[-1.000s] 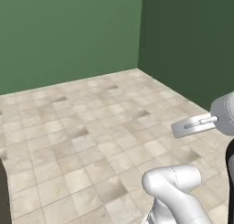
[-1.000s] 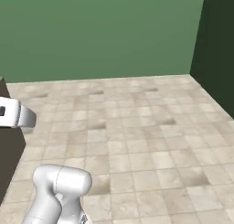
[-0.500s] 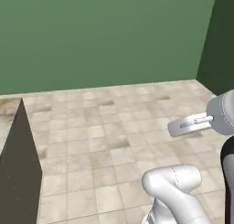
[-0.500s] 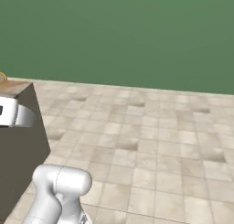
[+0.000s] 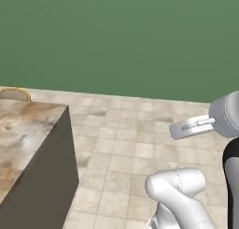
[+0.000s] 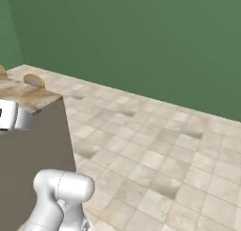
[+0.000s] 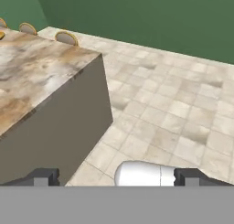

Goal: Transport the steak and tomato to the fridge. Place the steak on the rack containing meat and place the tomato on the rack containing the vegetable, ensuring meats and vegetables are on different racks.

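Fingers [image 7: 116, 177] spread wide, empty; marble bench [image 7: 41, 77] near, tiled floor [image 7: 183, 118] beyond; steak, tomato, fridge unseen; steak likely soft, slippery, tomato bruisable; grip gently across middle.

A kitchen island [image 5: 32, 144] stands on the tiled floor [image 5: 135, 144] at the left of both base views, its end face turned toward the open floor to its right. Behind everything runs a wall [image 5: 119, 36]. Chair backs [image 7: 66, 37] rise along the island's far edge — just beyond the countertop [image 7: 32, 77].
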Tool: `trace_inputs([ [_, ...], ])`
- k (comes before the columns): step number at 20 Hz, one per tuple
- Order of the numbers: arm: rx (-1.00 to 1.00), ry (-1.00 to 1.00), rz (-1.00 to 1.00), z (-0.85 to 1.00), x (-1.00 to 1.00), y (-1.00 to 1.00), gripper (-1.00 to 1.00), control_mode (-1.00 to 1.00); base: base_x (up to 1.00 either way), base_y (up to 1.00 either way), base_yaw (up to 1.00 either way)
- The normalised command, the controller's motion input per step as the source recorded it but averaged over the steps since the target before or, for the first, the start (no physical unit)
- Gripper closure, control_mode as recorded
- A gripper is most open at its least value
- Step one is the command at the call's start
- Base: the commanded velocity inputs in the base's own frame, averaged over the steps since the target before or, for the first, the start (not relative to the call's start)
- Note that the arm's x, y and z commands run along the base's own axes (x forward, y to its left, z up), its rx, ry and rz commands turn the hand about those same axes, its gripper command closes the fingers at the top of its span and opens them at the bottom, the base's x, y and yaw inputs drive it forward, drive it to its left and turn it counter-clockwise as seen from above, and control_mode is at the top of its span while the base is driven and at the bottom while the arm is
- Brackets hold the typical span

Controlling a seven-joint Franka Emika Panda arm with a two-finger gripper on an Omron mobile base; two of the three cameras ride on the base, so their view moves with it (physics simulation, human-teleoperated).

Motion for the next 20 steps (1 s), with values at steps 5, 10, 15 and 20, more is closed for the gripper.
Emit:
trace_inputs([
  [5,0.00,0.00,0.00,0.00,0.00,0.00,-1.00,1.00,1.00,-0.54,0.60],
  [10,0.00,0.00,0.00,0.00,0.00,0.00,-1.00,1.00,0.98,-0.69,0.58],
  [15,0.00,0.00,0.00,0.00,0.00,0.00,-1.00,1.00,0.93,-0.80,0.54],
  [20,0.00,0.00,0.00,0.00,0.00,0.00,-1.00,1.00,0.91,-0.97,0.44],
])
